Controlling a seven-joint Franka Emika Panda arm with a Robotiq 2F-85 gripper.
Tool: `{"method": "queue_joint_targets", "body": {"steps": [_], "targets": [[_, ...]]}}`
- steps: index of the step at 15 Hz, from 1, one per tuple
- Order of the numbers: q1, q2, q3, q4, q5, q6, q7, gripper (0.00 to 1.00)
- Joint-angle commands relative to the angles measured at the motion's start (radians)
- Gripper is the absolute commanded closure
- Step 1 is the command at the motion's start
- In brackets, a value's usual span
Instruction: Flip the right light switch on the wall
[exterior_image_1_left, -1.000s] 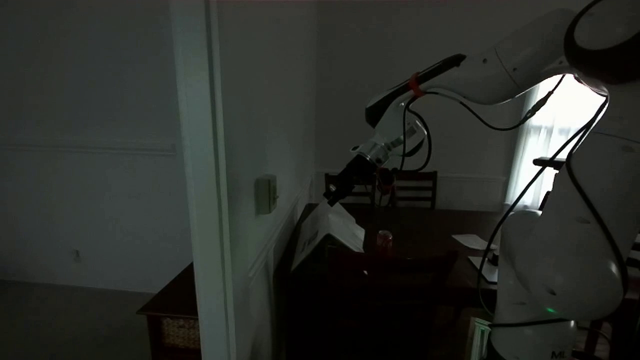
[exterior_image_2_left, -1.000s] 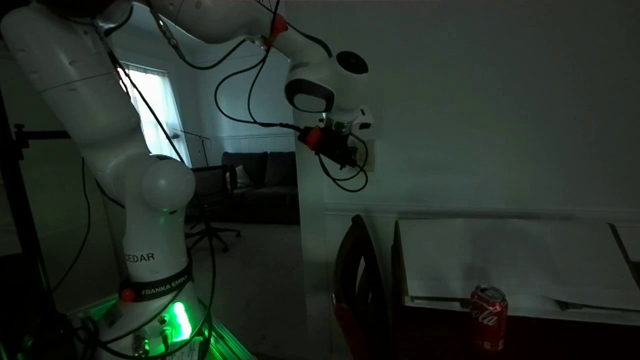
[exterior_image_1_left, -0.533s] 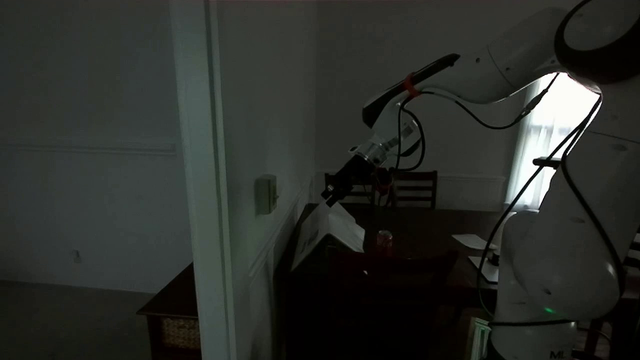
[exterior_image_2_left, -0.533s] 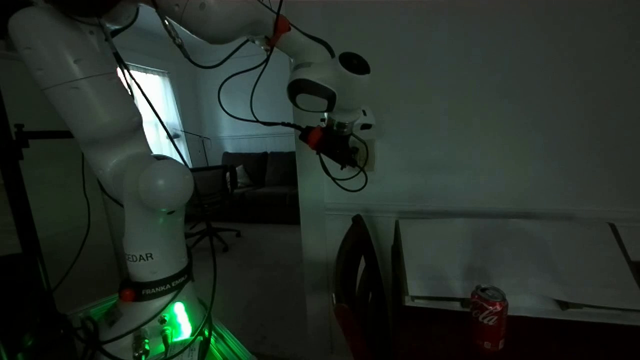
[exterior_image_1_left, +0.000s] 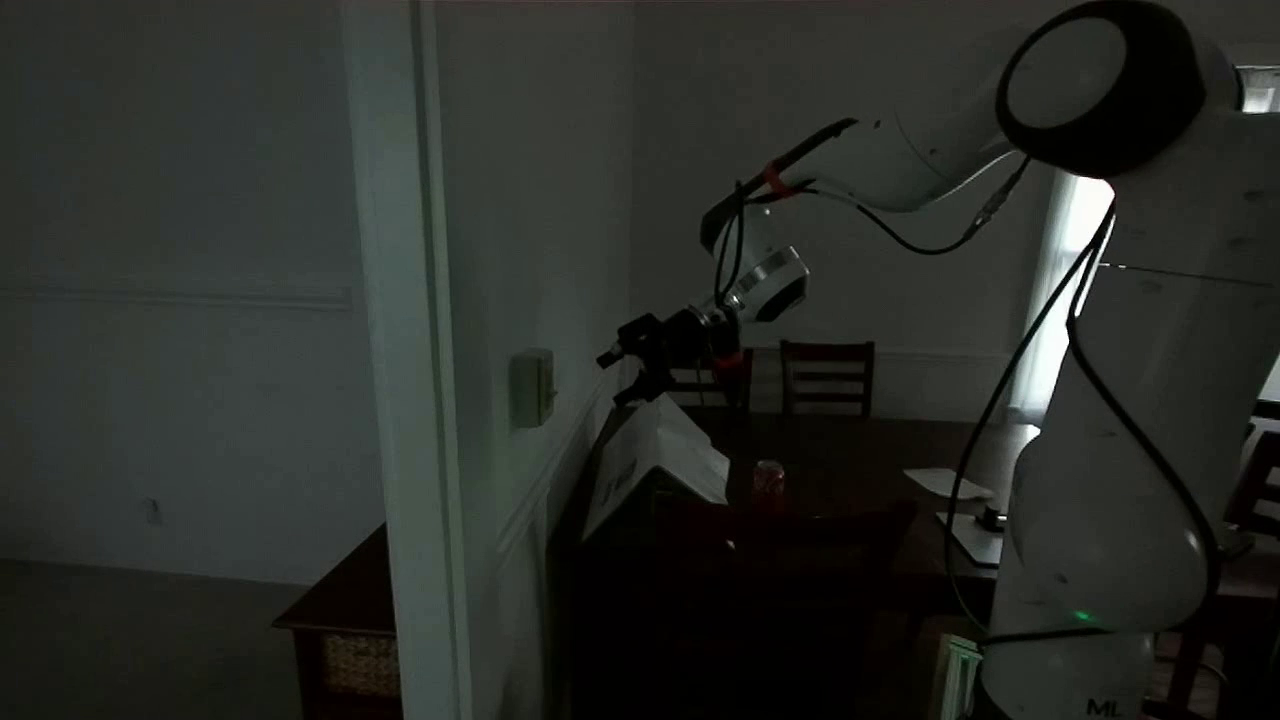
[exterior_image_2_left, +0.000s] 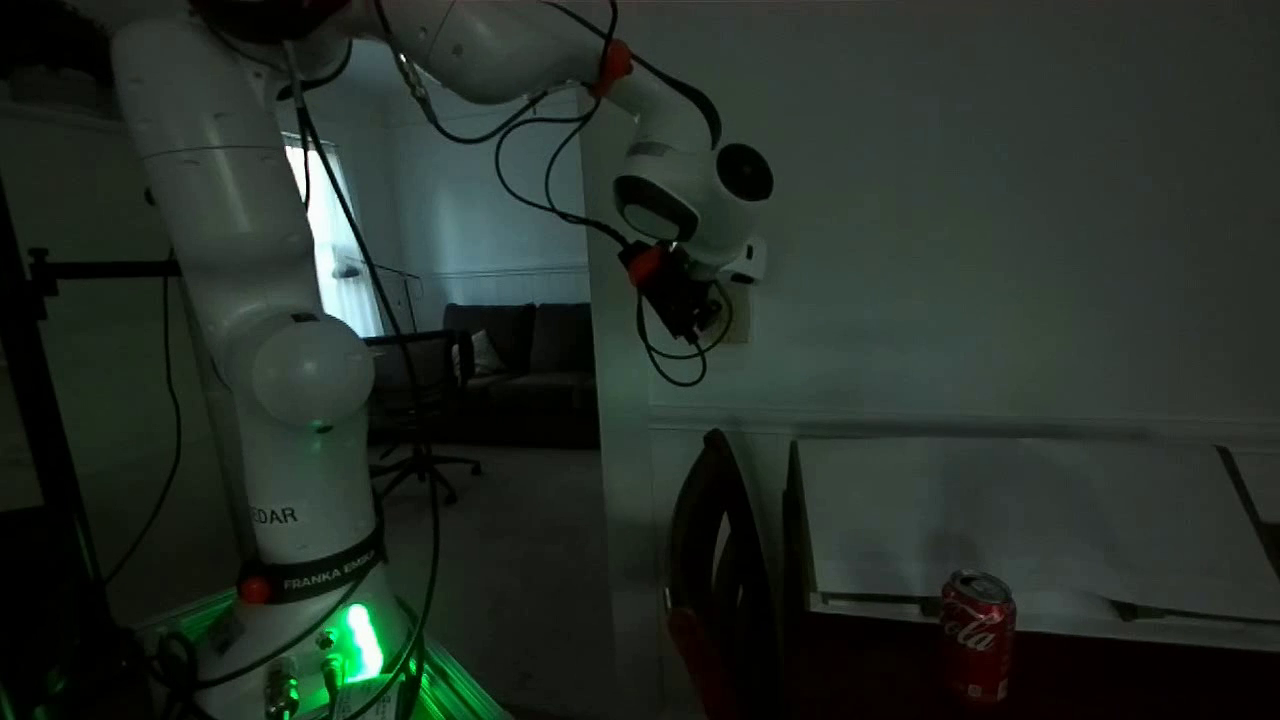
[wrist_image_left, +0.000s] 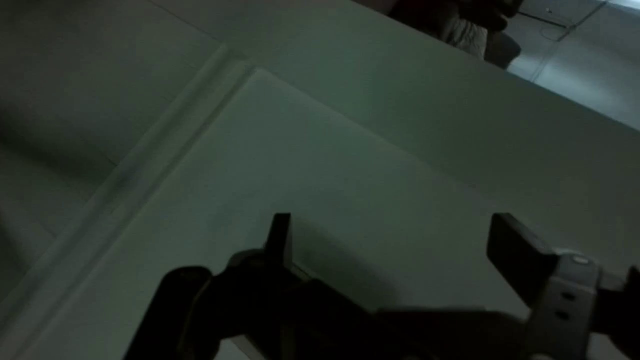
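A pale switch box (exterior_image_1_left: 532, 388) sticks out from the wall, with a small lever-like bump on its face. I cannot make out separate switches. In an exterior view, a corner of the switch box (exterior_image_2_left: 741, 318) shows behind my gripper (exterior_image_2_left: 690, 305). My gripper (exterior_image_1_left: 613, 379) is a short way off the box's face, to its right in that view, with two fingers spread apart. In the wrist view my gripper (wrist_image_left: 391, 217) is open with nothing between the fingers. Only bare wall shows between them. The switches are not visible there; the gripper's dark body covers the lower part.
A folded white board (exterior_image_1_left: 655, 455) stands on the dark table below the gripper. A red can (exterior_image_2_left: 977, 635) is on the table by it. A chair (exterior_image_2_left: 722, 560) stands by the wall. The door frame (exterior_image_1_left: 405, 360) is left of the switch box. Loose cables (exterior_image_2_left: 668, 365) hang from the wrist.
The arm has moved closer to the wall and switch box. The wrist has tilted and turned so the gripper points more level at the wall, and its two fingers now show apart.
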Motion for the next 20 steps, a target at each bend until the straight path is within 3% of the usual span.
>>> {"method": "queue_joint_targets", "body": {"steps": [1, 5, 9, 20], "targets": [[-0.078, 0.14, 0.056, 0.101, 0.179, -0.111, 0.054, 0.0], [-0.136, 0.253, 0.1, 0.164, 0.347, -0.181, 0.064, 0.0], [-0.167, 0.335, 0.134, 0.213, 0.431, -0.205, 0.076, 0.0], [-0.181, 0.401, 0.169, 0.279, 0.459, -0.222, 0.15, 0.0]]}}
